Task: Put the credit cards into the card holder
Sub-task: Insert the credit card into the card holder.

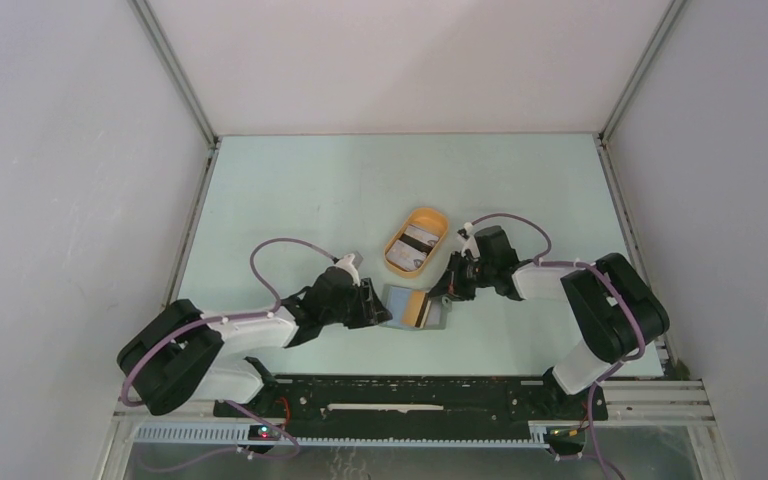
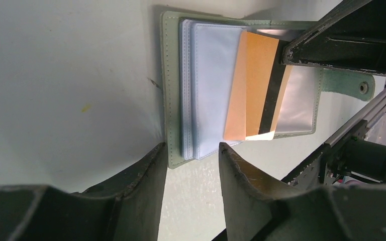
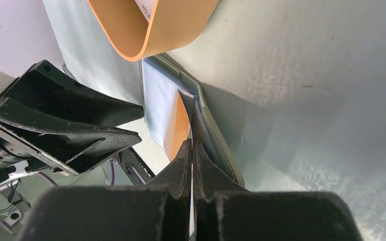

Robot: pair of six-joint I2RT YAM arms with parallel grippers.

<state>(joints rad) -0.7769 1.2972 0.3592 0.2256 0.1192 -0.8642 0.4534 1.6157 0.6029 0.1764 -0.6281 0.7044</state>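
While the card holder [image 2: 173, 100] lies opened flat on the surface [image 1: 310, 200] between the two arms, its clear sleeves [image 2: 208, 85] fan out from the green cover and its snap tab [image 2: 352, 85] sticks out at the far side. One tan card [image 2: 251, 85] with a dark stripe rests slanted across the sleeves. How far it sits inside a pocket cannot be told, since the plastic is see-through and glossy. The right pincer [image 3: 191, 148] is pressed together on that card's edge, at the striped end. The left pincer [image 2: 192, 153] stands apart at the opposite side of the holder, one finger on either side of the cover's corner, gripping nothing.

Just beyond the holder sits an orange oval tray [image 1: 426, 212] with more cards [image 1: 412, 245] in it. From above they show whitish, with dark striping. From the right wrist only the tray's near wall shows, cut off by the top edge, with a scrap of printed white card inside. From overhead, both pincers' tips are dark and hard to make out.
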